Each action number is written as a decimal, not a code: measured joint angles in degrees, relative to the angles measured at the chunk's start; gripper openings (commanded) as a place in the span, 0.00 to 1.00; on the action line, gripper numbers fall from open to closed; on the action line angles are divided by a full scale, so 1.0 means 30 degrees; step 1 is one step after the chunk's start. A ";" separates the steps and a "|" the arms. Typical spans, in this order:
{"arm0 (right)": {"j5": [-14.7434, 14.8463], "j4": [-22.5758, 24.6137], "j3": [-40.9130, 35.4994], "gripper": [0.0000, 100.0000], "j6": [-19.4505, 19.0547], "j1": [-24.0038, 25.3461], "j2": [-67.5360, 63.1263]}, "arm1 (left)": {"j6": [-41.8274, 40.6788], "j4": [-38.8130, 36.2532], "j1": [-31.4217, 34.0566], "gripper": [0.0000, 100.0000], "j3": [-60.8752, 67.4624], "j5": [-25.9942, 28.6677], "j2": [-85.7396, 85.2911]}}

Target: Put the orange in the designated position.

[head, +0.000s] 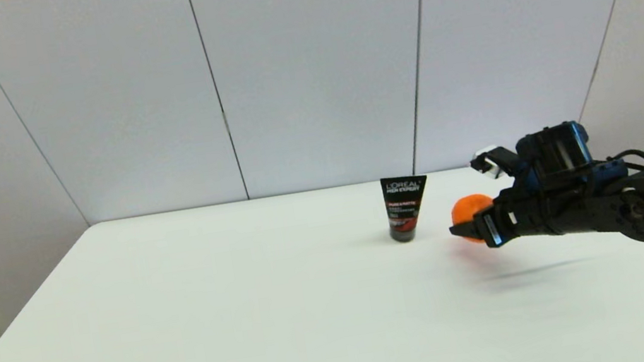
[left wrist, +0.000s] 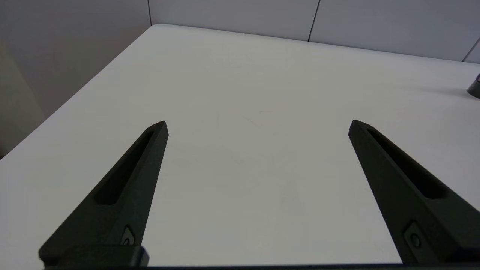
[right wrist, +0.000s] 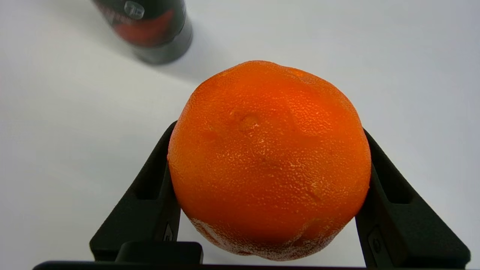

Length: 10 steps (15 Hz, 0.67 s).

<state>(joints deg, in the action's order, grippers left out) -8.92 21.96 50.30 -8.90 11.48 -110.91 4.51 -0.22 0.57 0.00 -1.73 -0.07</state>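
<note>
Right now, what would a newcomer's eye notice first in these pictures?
First the bright orange, clamped between the right gripper's fingers just above the white table, at its far right. Next, the black tube standing upright beside it, toward the table's middle. The left gripper hangs open over bare tabletop.

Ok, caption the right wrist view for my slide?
Right end effector clamps the orange above the white table, black tube beyond.

right end effector (head: 470, 224) grips orange (head: 469, 210) above table (head: 222, 323) | black tube (head: 404, 207) upright, just left
</note>
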 measured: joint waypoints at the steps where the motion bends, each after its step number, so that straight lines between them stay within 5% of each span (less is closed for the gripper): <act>1: 0.0008 -0.0016 0.0313 0.00 -0.0028 0.0000 -0.0232 | 0.0000 -0.0008 0.0000 1.00 0.0000 0.0000 0.0000; 10: 0.0008 0.0077 0.2515 0.00 0.0138 0.0028 -0.1885 | 0.0000 0.0000 0.0000 1.00 0.0000 0.0008 0.0000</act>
<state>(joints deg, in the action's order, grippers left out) -8.90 22.19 57.84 -8.48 11.57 -116.57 4.51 -0.22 0.57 0.00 -1.71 -0.07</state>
